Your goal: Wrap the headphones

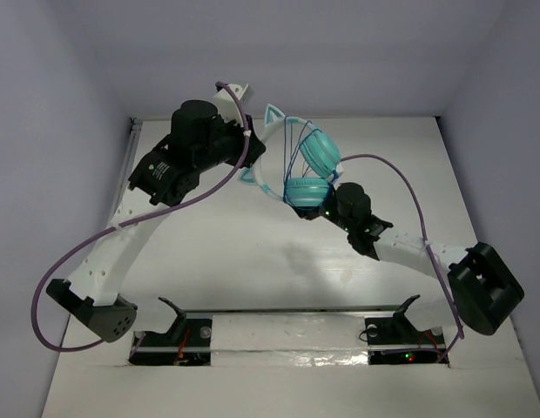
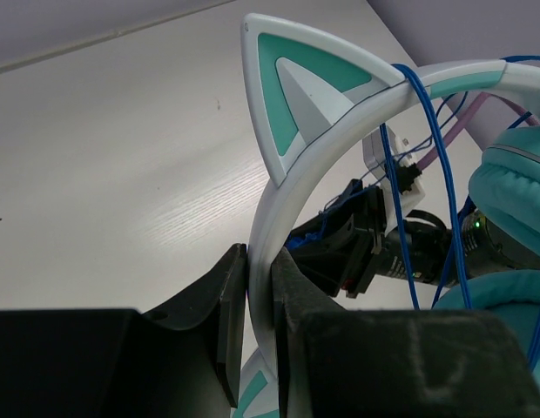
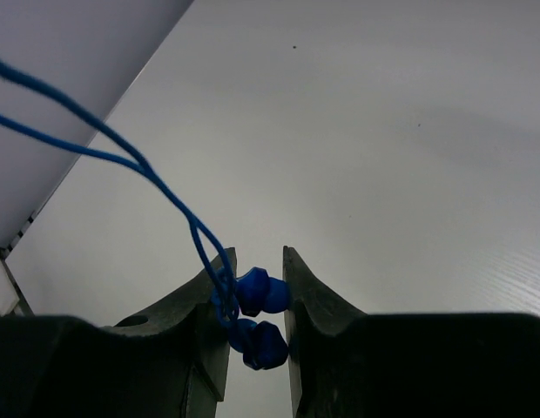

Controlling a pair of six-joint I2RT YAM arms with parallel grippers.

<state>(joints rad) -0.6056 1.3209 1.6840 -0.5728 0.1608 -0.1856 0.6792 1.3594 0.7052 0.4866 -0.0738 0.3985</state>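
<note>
- The left gripper [image 2: 259, 326] is clamped tight on the headphones [image 1: 307, 187]. Its two dark fingers [image 2: 226, 305] press on either side of the thin white headband [image 2: 263, 226].
- Held this way, the headphones hang clear of the white desk [image 1: 253, 261], over its far middle part in the top view.
- Just beyond the left gripper, a white and teal cat ear [image 2: 296, 87] stands up from the headband.
- To the right of the left gripper sit the two teal ear cups [image 2: 514, 187], one close above the other.
- The thin blue cord [image 3: 146, 167] crosses over the headband in several strands between the left gripper and the ear cups.
- The right gripper [image 3: 259, 266] is a little to the right of the left gripper, close under the lower ear cup in the top view.
- Its fingers are drawn in on the blue plug [image 3: 261, 292], which fills the gap between them and touches both inner faces.
- A second blue moulded piece lies just below the plug, in the same gap.
- From there, two strands of cord run up and away to the left.
</note>
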